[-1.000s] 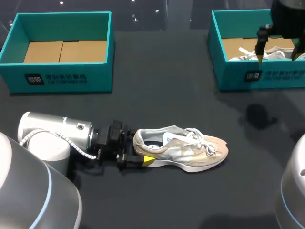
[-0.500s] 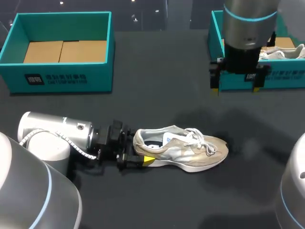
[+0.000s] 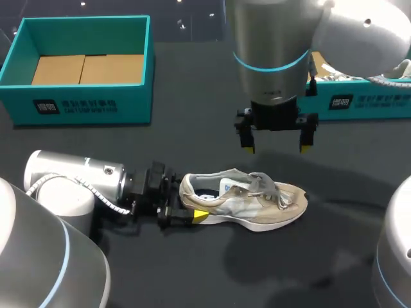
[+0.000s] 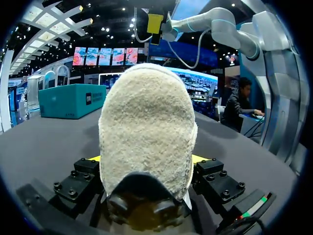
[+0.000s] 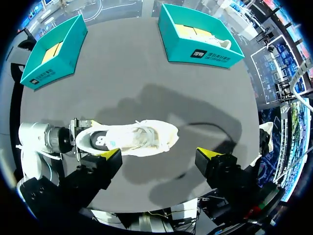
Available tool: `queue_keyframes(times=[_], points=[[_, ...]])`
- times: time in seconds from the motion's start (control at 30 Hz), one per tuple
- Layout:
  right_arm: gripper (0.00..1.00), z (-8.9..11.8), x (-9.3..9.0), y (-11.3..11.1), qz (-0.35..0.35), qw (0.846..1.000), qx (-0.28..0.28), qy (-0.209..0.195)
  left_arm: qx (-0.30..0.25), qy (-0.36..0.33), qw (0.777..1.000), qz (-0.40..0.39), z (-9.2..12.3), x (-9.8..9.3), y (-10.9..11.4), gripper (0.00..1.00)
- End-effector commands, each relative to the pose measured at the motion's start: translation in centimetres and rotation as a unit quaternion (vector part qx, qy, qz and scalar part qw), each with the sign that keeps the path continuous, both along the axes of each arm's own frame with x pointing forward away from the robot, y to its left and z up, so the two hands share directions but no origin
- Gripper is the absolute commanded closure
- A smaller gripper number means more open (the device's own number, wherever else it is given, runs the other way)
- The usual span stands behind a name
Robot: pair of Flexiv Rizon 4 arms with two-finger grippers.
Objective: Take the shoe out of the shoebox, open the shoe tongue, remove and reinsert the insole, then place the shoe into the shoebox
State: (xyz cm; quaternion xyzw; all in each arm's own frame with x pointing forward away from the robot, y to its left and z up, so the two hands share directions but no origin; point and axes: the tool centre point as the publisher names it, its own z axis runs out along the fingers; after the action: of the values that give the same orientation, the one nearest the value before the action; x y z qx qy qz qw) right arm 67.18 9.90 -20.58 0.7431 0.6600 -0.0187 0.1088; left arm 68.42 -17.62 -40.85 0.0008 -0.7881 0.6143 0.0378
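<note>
The shoe [image 3: 244, 200] has a rough, napped heel, smoother pale side panels and woven cloth laces. The table [image 3: 192, 115] is matt black. Both boxes [image 3: 138, 90] are matt teal card with brown cardboard floors. The arms [image 3: 270, 38] wear smooth, glossy silver shells. The left gripper [image 4: 147, 158] has matt black blocks.

We see a dark table [image 3: 192, 135]. A tan shoe [image 3: 247, 199] lies near its middle, toe to our right, and seems to rest on its sole. At the far side stand the left shoebox [image 3: 83, 106] and the right shoebox [image 3: 366, 102], both teal, well apart.
</note>
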Motion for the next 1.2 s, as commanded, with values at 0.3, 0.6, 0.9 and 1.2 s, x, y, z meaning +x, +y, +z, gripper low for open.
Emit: queue_keyframes(times=[0.3, 0.6, 0.9, 1.2], points=[[0.00, -2.7, -0.8, 6.2, -0.037, 0.988, -0.149, 0.027, 0.000, 0.000, 1.000, 0.002, -0.4, -0.1, 0.2, 1.00], [0.00, -5.4, -2.2, 7.4, -0.054, 0.982, -0.178, 0.035, 0.000, 0.000, 1.000, 0.002, -0.4, -0.1, 0.2, 1.00], [0.00, -8.0, -1.8, 7.3, -0.079, 0.975, -0.200, 0.049, 0.000, 0.000, 1.000, 0.002, -0.4, -0.1, 0.2, 1.00], [0.00, -9.4, -1.8, 7.9, -0.101, 0.968, -0.221, 0.055, 0.000, 0.000, 1.000, 0.002, -0.4, -0.1, 0.2, 1.00]])
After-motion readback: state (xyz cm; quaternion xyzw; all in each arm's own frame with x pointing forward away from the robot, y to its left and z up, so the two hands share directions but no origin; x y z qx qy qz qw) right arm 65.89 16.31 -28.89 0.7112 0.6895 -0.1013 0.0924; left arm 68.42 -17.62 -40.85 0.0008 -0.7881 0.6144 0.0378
